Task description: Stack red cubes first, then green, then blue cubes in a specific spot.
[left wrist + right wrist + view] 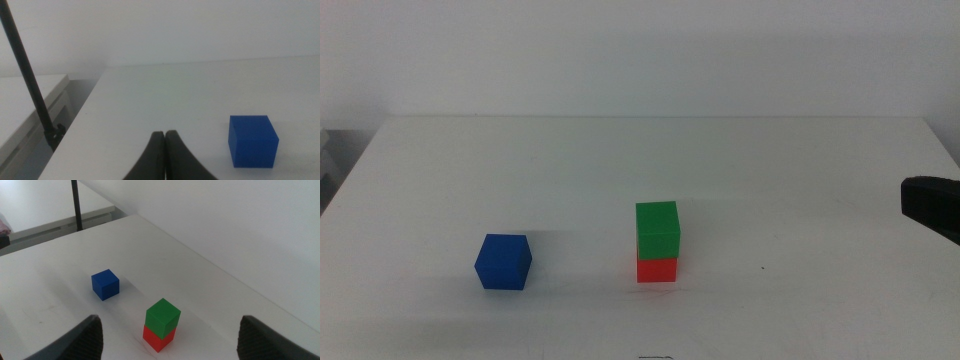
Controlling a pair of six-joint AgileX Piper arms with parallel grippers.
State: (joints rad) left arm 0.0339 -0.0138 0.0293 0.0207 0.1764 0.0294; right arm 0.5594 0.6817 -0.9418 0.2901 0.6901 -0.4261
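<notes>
The green cube (658, 229) sits squarely on the red cube (657, 269) a little right of the table's middle, near the front. Left of the stack, the blue cube (503, 262) stands alone on the white tabletop. My right gripper (170, 320) is open wide with nothing between its jaws, held high and back from the stack (162, 324); its dark end (932, 207) shows at the middle view's right edge. My left gripper (165, 135) is shut and empty, low over the table, with the blue cube (252, 141) a short way ahead and off to one side.
A thin dark pole (27, 75) and a lower pale side surface (30, 95) stand beyond the table's left edge. The pole (76, 202) also shows in the right wrist view. A white wall runs behind the table.
</notes>
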